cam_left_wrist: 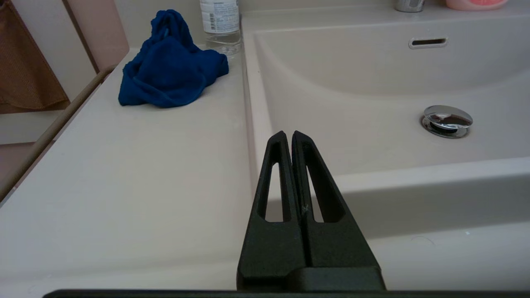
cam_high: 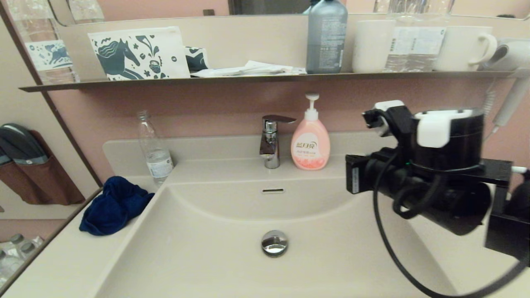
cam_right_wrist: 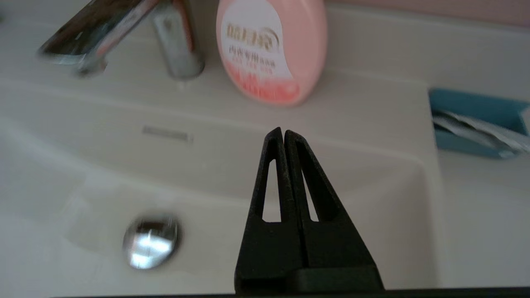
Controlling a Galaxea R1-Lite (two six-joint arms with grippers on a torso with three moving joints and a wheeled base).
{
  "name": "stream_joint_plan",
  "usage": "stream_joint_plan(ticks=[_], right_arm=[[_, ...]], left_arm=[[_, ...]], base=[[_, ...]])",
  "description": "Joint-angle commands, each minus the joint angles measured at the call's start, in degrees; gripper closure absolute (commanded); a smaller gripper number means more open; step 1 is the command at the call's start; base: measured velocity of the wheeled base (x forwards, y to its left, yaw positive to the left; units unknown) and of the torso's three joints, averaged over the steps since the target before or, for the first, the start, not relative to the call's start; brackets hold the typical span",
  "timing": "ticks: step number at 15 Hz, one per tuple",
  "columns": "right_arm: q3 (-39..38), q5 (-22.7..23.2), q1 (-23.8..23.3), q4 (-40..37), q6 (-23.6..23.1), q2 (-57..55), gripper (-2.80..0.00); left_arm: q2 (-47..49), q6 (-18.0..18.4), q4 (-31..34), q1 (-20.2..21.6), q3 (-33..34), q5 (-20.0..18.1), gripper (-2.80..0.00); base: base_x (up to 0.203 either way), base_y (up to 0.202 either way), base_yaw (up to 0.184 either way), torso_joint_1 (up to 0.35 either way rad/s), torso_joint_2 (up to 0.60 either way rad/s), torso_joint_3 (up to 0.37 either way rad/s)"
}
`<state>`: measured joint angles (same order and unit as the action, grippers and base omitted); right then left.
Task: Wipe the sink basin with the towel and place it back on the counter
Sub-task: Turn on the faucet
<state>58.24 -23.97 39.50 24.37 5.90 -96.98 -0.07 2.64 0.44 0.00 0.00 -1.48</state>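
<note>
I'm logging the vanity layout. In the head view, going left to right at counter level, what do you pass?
Blue towel → clear water bottle → chrome faucet → pink soap dispenser → right arm's wrist, raised over the sink basin's right side.

Pink soap bottle point(cam_high: 310, 145): white oval label with gold Chinese brand characters and a smaller line beneath, too blurred to read for certain in either the head view or the right wrist view. Clear water bottle point(cam_high: 154, 154): white label with a barcode and fine print, illegible. Grey bottle point(cam_high: 326, 37) on the shelf point(cam_high: 248, 78): columns of small print, illegible. No numbers or signs can be read.
</note>
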Motion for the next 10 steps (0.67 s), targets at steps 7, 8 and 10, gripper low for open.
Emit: stream_joint_plan(ticks=[7, 8, 10], right_arm=[[35.0, -6.4, 1.6, 2.5, -5.3, -30.1, 0.0], [37.7, -6.4, 1.6, 2.5, -6.7, -32.2, 0.0], [42.9, -6.1, 1.4, 2.5, -8.8, -35.0, 0.0]], left_arm=[[0.1, 0.0, 0.0, 0.0, 0.0, 0.0, 0.0], [0.1, 0.0, 0.0, 0.0, 0.0, 0.0, 0.0], [0.1, 0.0, 0.0, 0.0, 0.0, -0.1, 0.0]], base=[[0.0, 0.0, 0.0, 0.0, 0.0, 0.0], [0.0, 0.0, 0.0, 0.0, 0.0, 0.0], [0.0, 0.0, 0.0, 0.0, 0.0, 0.0]])
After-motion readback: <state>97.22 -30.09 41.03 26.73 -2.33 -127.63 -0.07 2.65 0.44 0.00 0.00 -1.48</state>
